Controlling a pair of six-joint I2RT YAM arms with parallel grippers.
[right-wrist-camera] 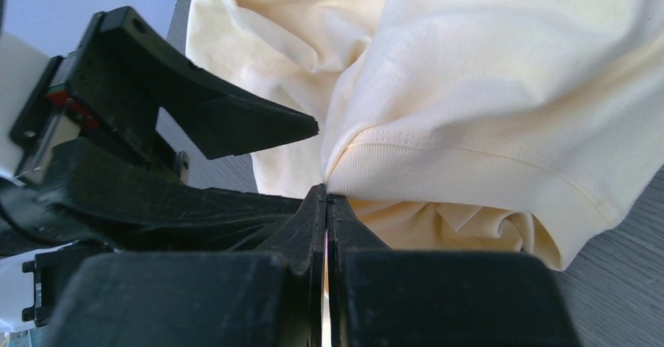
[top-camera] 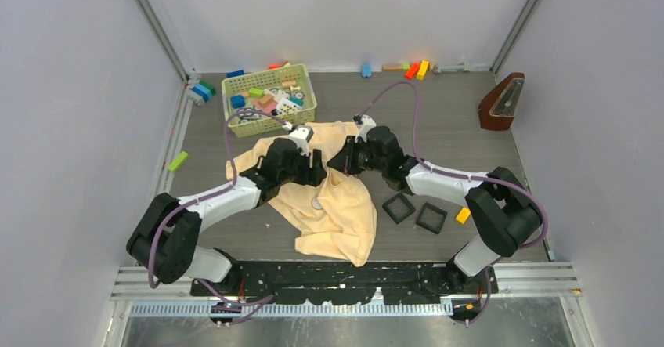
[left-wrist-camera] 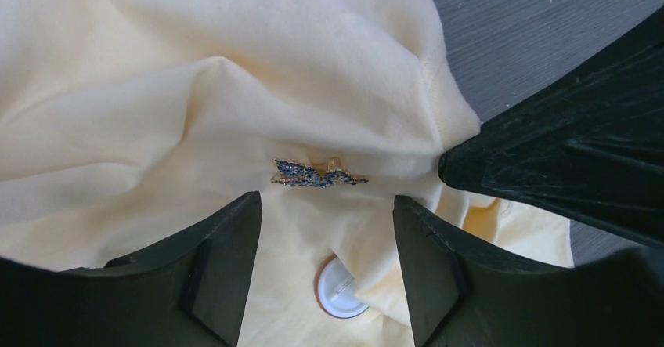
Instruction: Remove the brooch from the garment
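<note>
Yellow soft garment point(left-wrist-camera: 196, 88), limp; right gripper point(right-wrist-camera: 325, 198) pinches its edge. Brooch point(left-wrist-camera: 317, 176) pinned mid-cloth, just ahead of left gripper point(left-wrist-camera: 327, 206), spread wide. Judged light, rigid, delicate; grasp across narrow body.

Blue-glinting brooch point(left-wrist-camera: 317, 176) sits pinned on crumpled pale-yellow garment point(left-wrist-camera: 196, 88).

Left pincer point(left-wrist-camera: 326, 200) spread wide, gap between its fingers open up to brooch point(left-wrist-camera: 317, 175). Right pincer point(right-wrist-camera: 326, 194) clamped on garment point(left-wrist-camera: 156, 88) hem, crowds brooch's right side. Bare counter point(top-camera: 454, 120) beyond right pincer; basket point(top-camera: 274, 124) stands at garment's far edge.
</note>
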